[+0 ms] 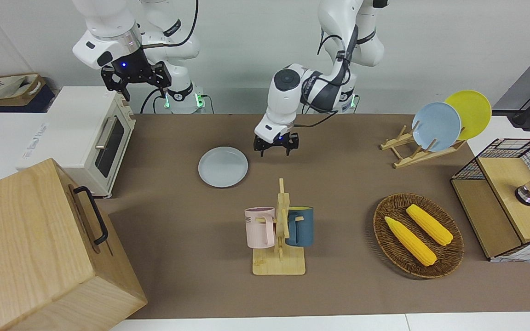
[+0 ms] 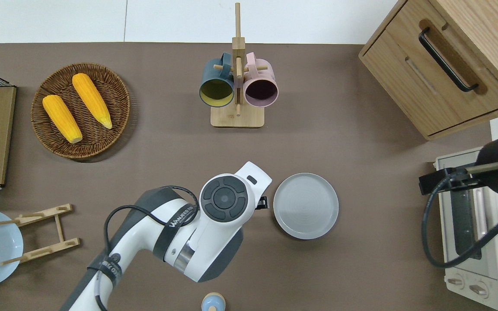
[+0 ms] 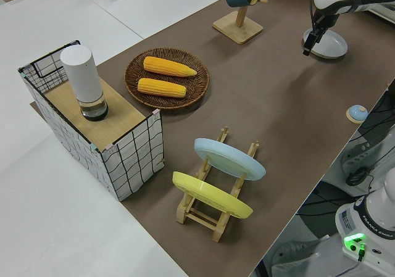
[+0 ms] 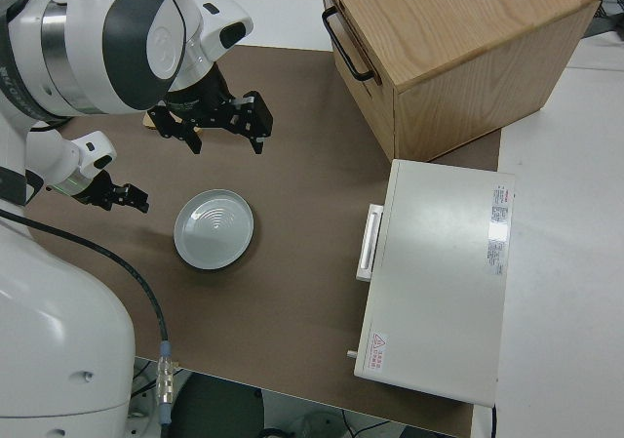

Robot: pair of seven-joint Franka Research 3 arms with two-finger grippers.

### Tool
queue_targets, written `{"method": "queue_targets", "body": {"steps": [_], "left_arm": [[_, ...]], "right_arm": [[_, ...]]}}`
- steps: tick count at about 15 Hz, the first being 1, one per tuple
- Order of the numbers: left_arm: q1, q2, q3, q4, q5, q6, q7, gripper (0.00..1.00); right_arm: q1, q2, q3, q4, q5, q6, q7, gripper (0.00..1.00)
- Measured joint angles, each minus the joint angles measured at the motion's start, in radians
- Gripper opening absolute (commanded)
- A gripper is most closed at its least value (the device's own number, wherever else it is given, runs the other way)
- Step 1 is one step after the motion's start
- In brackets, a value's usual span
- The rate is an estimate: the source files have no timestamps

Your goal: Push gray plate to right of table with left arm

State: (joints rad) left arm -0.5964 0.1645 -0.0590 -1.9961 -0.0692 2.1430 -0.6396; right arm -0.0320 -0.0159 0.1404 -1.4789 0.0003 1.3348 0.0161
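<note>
- The left gripper [image 1: 275, 149] has its 2 fingers [image 1: 288, 149] spread apart, with nothing between them.
- It points down, low over the table [image 1: 182, 239], just beside the gray plate [image 1: 223, 166], on the side toward the left arm's end. It does not touch the plate's rim.
- The left arm [image 2: 180, 229] bends low across the table to get there.
- The gray plate lies flat on the brown table with nothing on it. It sits between the left gripper and the white oven [image 1: 92, 138].
- A wooden mug stand [image 1: 280, 239] is farther from the robots than the plate. A pink mug [image 1: 260, 226] and a dark blue mug [image 1: 299, 226] hang on it.
- A round basket [image 1: 418, 235] with 2 yellow corn cobs [image 1: 410, 240] sits toward the left arm's end of the table.
- A wooden rack [image 1: 419, 149] holds a sky-blue plate [image 1: 436, 126] and a yellow plate [image 1: 469, 113], both tilted up.
- A big wooden box [image 1: 39, 248] with a black handle [image 1: 92, 214] stands at the right arm's end.
- The right arm is parked. The right gripper [image 1: 134, 78] has its fingers wide apart and holds nothing.
</note>
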Motion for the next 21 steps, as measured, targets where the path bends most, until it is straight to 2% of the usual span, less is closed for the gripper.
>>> {"method": "queue_targets", "body": {"steps": [6, 10, 15, 19, 21], "left_arm": [[0.109, -0.109, 0.007, 0.009, -0.003, -0.187, 0.149, 1.0], [0.187, -0.15, 0.01, 0.056, -0.002, -0.311, 0.247, 1.0], [0.337, -0.187, 0.018, 0.148, -0.002, -0.451, 0.423, 1.0], [0.449, -0.196, 0.048, 0.269, -0.002, -0.566, 0.624, 1.0], [0.475, -0.197, 0.097, 0.322, -0.002, -0.592, 0.732, 1.0]], "right_arm": [[0.0, 0.0, 0.0, 0.0, 0.0, 0.0, 0.0, 0.983], [0.0, 0.0, 0.0, 0.0, 0.0, 0.0, 0.0, 0.983], [0.0, 0.0, 0.0, 0.0, 0.0, 0.0, 0.0, 0.983], [0.0, 0.0, 0.0, 0.0, 0.0, 0.0, 0.0, 0.983], [0.0, 0.0, 0.0, 0.0, 0.0, 0.0, 0.0, 0.983]]}}
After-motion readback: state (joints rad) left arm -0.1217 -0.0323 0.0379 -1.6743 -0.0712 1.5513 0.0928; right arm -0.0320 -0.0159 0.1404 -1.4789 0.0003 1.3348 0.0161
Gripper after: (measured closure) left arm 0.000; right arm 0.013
